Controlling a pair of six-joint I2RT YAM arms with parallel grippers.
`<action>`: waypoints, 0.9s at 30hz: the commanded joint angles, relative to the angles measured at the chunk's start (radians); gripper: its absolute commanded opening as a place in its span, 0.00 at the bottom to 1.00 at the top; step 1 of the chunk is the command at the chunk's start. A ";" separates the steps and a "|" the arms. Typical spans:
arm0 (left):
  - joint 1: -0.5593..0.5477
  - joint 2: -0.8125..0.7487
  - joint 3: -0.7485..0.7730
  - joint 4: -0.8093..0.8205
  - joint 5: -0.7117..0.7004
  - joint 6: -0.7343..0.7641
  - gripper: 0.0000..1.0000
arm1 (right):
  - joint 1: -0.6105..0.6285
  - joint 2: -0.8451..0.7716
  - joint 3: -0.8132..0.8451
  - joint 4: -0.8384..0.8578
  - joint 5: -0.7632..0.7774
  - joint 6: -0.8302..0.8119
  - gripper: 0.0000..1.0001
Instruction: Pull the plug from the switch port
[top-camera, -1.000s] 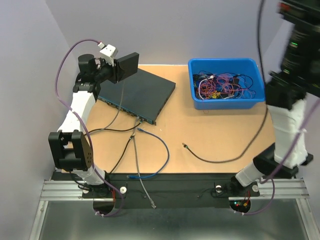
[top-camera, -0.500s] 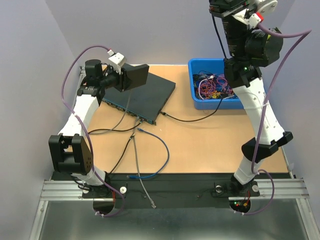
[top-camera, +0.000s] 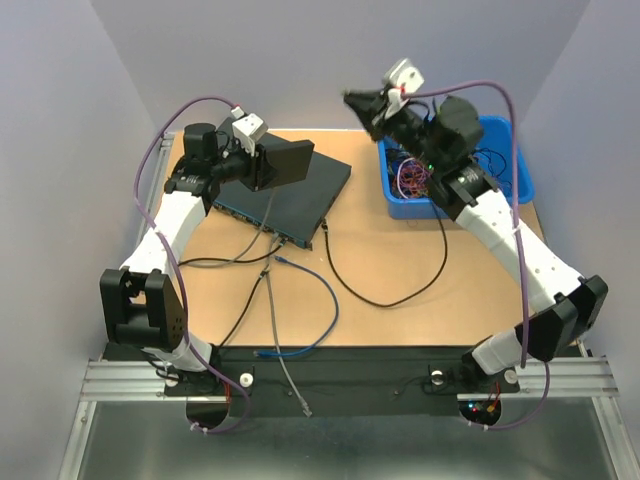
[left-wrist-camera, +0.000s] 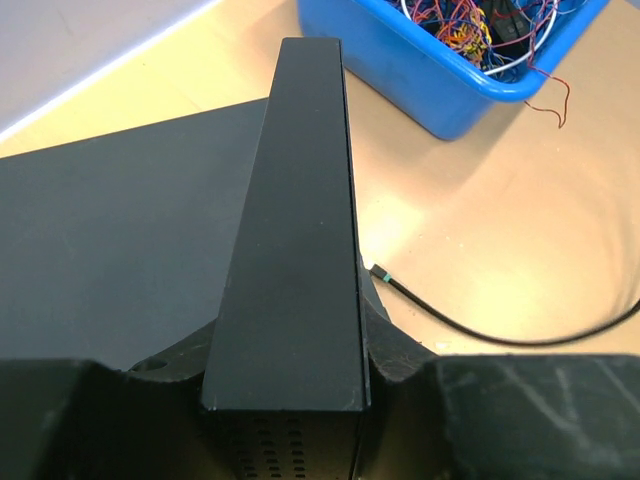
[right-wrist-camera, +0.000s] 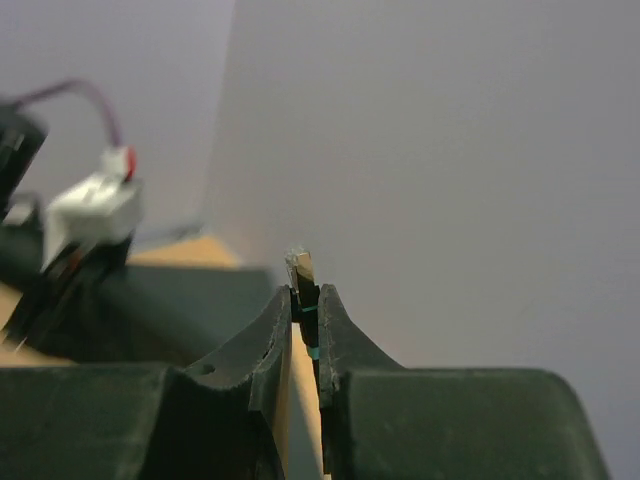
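The black network switch (top-camera: 305, 195) lies flat at the back left, also in the left wrist view (left-wrist-camera: 120, 230). My left gripper (top-camera: 262, 165) is shut on a flat black box (left-wrist-camera: 300, 230) and holds it above the switch. My right gripper (top-camera: 362, 103) is raised at the back centre, shut on a clear-tipped plug (right-wrist-camera: 302, 268) with a teal band. Its black cable (top-camera: 400, 290) loops over the table. The cable's other teal-banded end (left-wrist-camera: 380, 272) lies against the switch's right corner; I cannot tell whether it sits in a port.
A blue bin (top-camera: 520, 170) of tangled wires stands at the back right, under the right arm. Grey, black and blue cables (top-camera: 325, 300) run from the switch's front face toward the near edge.
The right arm has swung down and left from high up, carrying the plug to the back centre. The black cable now sags in a loop. The left gripper moved slightly right with its box.
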 joint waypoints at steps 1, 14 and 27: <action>-0.004 -0.077 0.010 0.094 0.025 0.019 0.00 | 0.001 -0.158 -0.237 -0.043 -0.080 0.208 0.00; -0.004 -0.070 -0.003 0.102 0.037 0.003 0.00 | 0.007 -0.122 -0.626 -0.263 0.064 0.497 0.00; -0.007 -0.071 -0.006 0.109 0.040 -0.005 0.00 | 0.006 0.122 -0.384 -0.327 0.342 0.374 0.01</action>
